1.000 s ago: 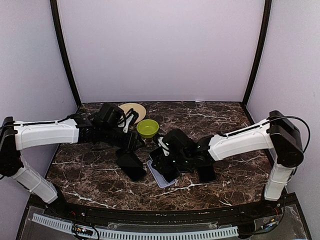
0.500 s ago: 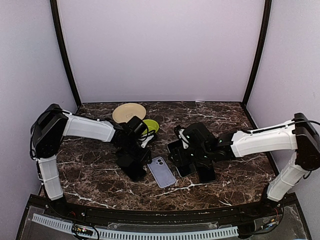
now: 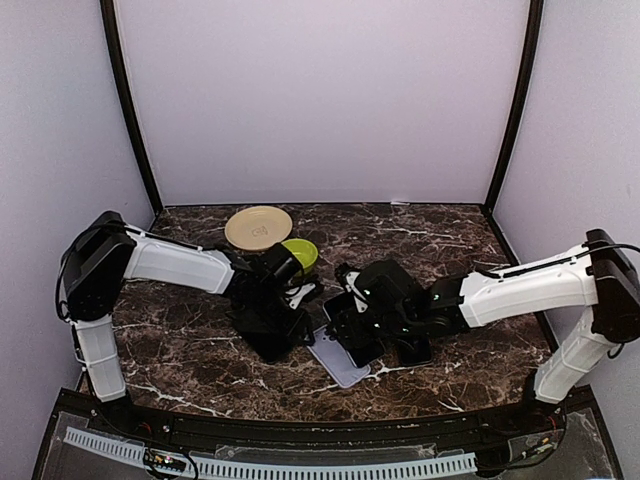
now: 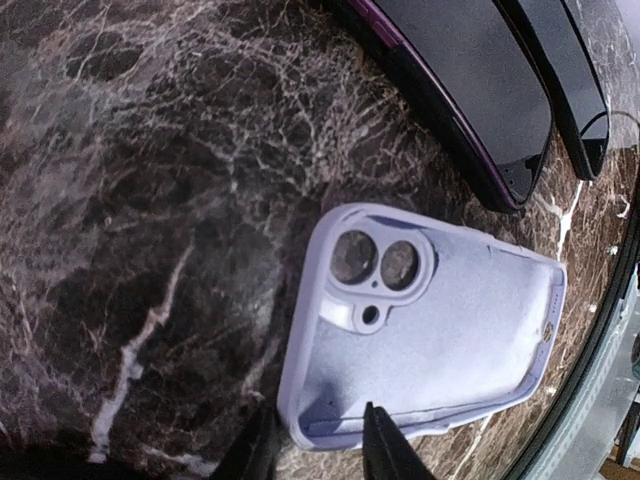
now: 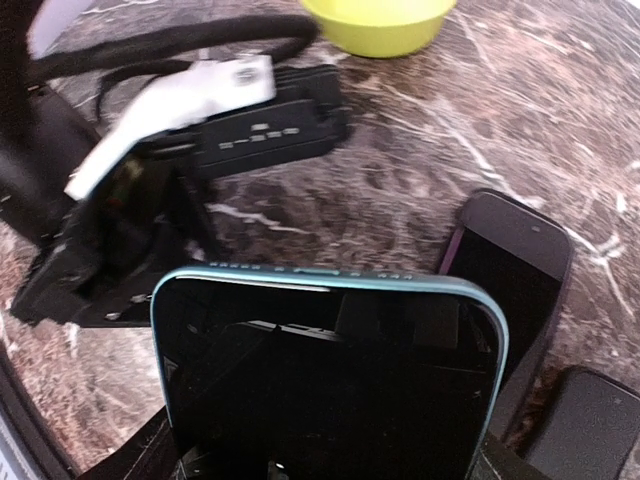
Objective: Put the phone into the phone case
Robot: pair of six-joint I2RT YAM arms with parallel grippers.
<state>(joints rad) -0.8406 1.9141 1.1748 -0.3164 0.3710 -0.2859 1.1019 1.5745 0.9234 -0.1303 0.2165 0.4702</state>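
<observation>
Two roles: your right pincer (image 5: pixel 325 462) clamps the phone (image 5: pixel 330 380), with the case (image 4: pixel 430 330) just beneath it. Your left pincer (image 4: pixel 320 455) stands narrow astride the case's end, probably steadying it, though you cannot tell whether it grips.

**Top view:** the left arm (image 3: pixel 175 264) and right arm (image 3: pixel 520 290) are each showing smooth white tubular links joined by bulky black housings.

**Left wrist view, bottom edge:** the left gripper (image 4: pixel 320 452) is presenting two dark tapered fingers (image 4: pixel 258 455).

**Right wrist view, upper left:** its black body is carrying a white cover plate (image 5: pixel 180 95) and thick black cables (image 5: pixel 200 40).
</observation>
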